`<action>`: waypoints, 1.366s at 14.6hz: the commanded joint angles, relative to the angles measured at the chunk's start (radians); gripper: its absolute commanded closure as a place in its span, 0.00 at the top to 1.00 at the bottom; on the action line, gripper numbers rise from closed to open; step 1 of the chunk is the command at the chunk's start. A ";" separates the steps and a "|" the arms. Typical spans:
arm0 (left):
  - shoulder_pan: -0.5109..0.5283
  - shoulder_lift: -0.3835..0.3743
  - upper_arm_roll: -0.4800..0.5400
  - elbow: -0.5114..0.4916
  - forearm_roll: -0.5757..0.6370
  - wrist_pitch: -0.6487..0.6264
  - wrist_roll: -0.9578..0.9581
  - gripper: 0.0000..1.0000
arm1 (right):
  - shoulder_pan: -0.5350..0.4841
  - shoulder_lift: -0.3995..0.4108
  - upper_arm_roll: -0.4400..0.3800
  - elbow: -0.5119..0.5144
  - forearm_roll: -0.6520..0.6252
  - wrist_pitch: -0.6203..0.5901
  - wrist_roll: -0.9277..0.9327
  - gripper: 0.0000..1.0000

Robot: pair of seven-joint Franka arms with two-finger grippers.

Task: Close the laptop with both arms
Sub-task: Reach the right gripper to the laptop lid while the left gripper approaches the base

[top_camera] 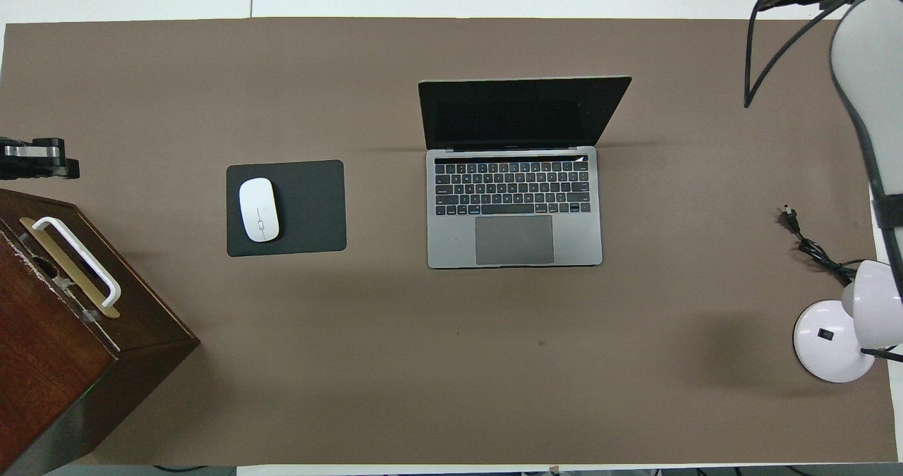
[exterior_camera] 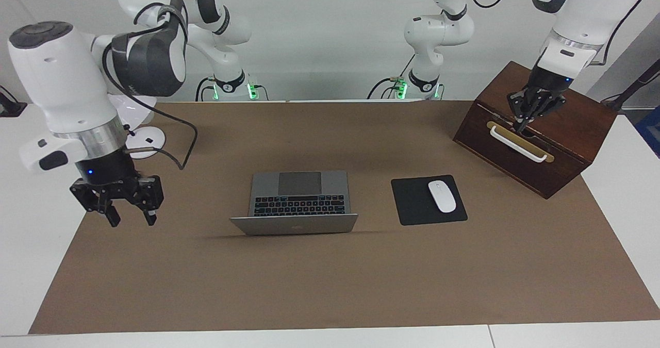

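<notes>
**Laptop open, both grippers clear of it**

The laptop [exterior_camera: 299,203] is seen open at the middle of the table [exterior_camera: 330,286], its lid raised toward the edge farthest from the robots and its keyboard facing them. Nothing is touching it.

The right gripper [exterior_camera: 130,216] is held in the air over the table's edge at the right arm's end, well apart from the laptop, with its fingers parted. The left gripper [exterior_camera: 521,126] is seen at the left arm's end, in the air just past the edge of a wooden box [exterior_camera: 562,147] with a white handle [exterior_camera: 517,143]; its fingertips are brought together on nothing. The handle is not touched.

A black mouse pad [exterior_camera: 412,203] with a white mouse [exterior_camera: 442,196] on it is placed beside the laptop, between it and the box. A white lamp [top_camera: 836,335] and a black cord [top_camera: 811,247] are found near the corner nearest the right arm's base.
</notes>
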 commanded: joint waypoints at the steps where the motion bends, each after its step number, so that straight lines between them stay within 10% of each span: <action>1: -0.018 -0.022 0.001 -0.080 -0.023 0.101 0.007 0.00 | 0.025 0.098 -0.003 0.145 0.015 0.022 0.035 0.41; 4: -0.063 -0.073 0.001 -0.212 -0.104 0.274 0.009 0.00 | 0.079 0.111 -0.032 0.159 0.012 0.051 0.072 0.01; 13: -0.331 -0.176 0.001 -0.614 -0.113 0.797 0.012 0.00 | 0.310 0.189 -0.215 0.159 0.018 0.116 0.242 0.00; 20: -0.575 -0.086 0.001 -0.846 -0.113 1.261 -0.034 0.00 | 0.429 0.218 -0.322 0.159 0.158 0.070 0.305 0.00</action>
